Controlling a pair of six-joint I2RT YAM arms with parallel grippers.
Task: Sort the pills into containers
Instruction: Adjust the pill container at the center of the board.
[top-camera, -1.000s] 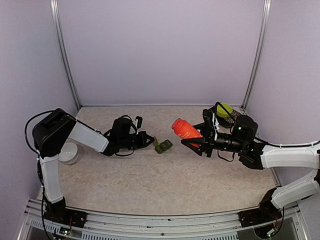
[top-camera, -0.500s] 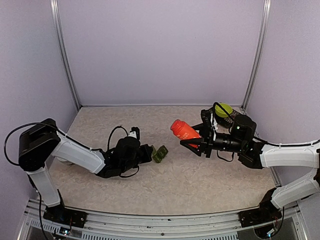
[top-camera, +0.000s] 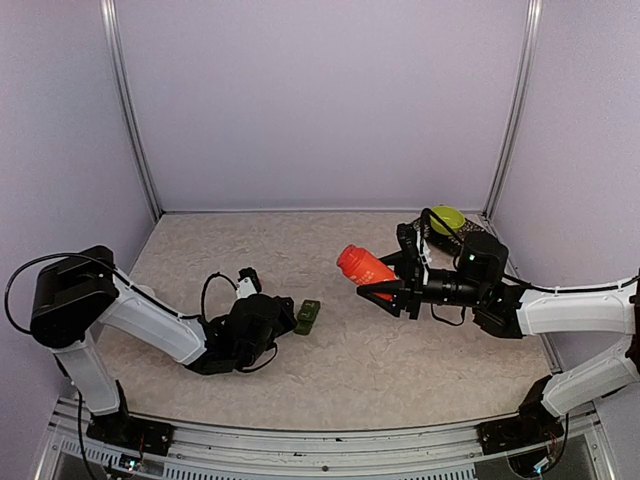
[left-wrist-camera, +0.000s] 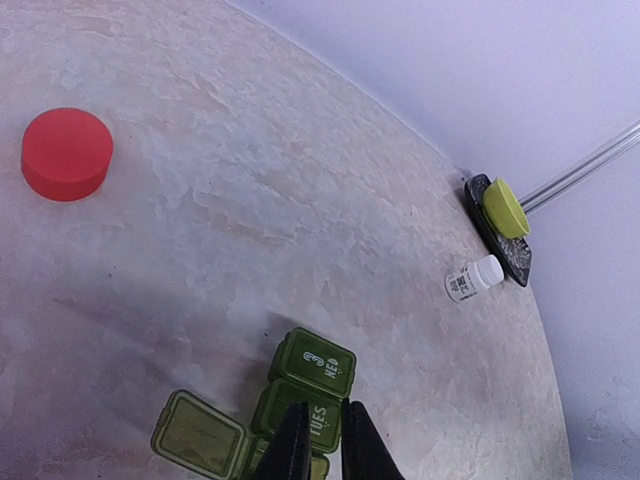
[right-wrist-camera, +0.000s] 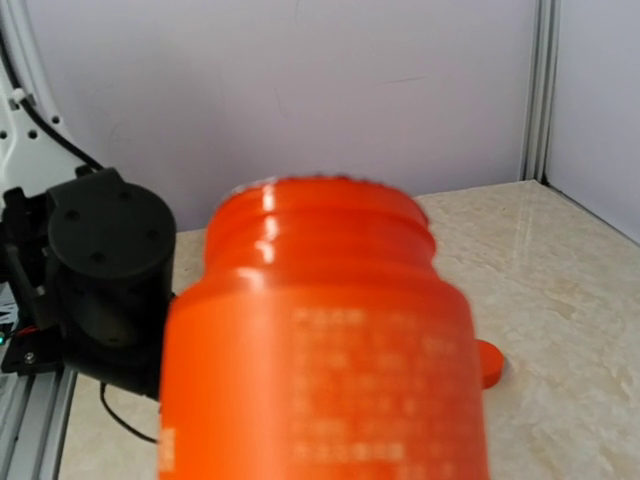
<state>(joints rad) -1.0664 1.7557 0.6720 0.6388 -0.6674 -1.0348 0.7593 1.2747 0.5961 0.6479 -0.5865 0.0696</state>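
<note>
The containers (top-camera: 307, 315) lie flat on the table (top-camera: 400, 360), and one end lid appears to be folded open. The left gripper (left-wrist-camera: 318, 447) is set on the middle compartment with its fingers slightly apart; whether a lid edge is pinched cannot be told. The orange bottle (top-camera: 362, 265) is clasped in the partly open right gripper (top-camera: 395, 283), tilted and held aloft well right of the containers. With its red cap (left-wrist-camera: 66, 153) off, pills could be spilled short of the containers if the bottle were tipped further there.
</note>
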